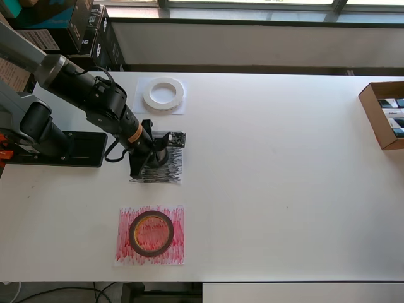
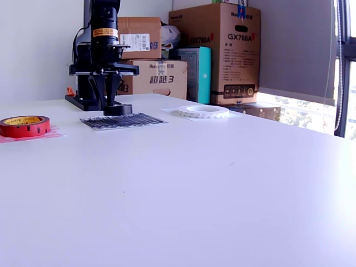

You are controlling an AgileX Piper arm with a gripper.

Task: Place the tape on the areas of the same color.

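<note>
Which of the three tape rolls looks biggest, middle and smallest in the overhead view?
1. Red tape roll, on the red sheet, looks slightly widest.
2. White tape roll, on the white sheet, is close behind; the gap is small enough to be unsure.
3. Black tape roll, partly hidden under the gripper, is clearly smallest.

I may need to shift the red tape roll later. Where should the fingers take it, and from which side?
The red tape roll lies flat on the red scribbled sheet, open core facing up. Come straight down from above and pinch the ring wall, one finger inside the core, one outside. Its low, flat profile in the exterior view probably makes a side approach harder.
</note>
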